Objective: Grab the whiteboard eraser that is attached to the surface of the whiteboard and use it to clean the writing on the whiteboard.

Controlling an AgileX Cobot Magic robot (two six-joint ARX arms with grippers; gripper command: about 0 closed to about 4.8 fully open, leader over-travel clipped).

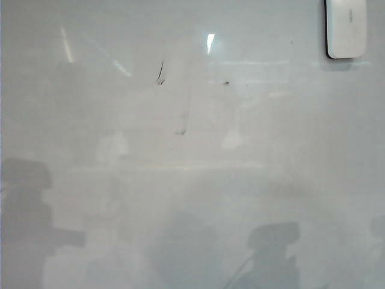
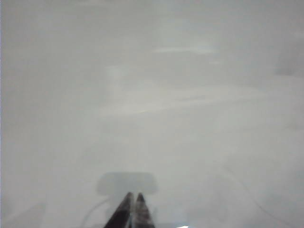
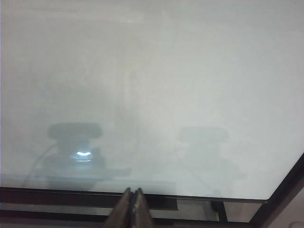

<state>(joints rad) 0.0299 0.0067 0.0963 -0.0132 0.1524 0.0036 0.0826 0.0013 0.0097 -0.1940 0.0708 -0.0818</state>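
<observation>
The whiteboard fills the exterior view, glossy grey-white. At its top right corner the whiteboard eraser, a white rounded block with a thin dark edge, sticks to the board. No red writing shows; only short black scuff marks and a faint smudge remain near the middle. Neither gripper appears in the exterior view. In the left wrist view my left gripper is shut and empty above bare board. My right gripper is shut and empty over the board's dark frame edge.
Dim reflections of the arms lie on the lower board and at the left. A bright light glint sits near the top. The board's frame corner shows in the right wrist view.
</observation>
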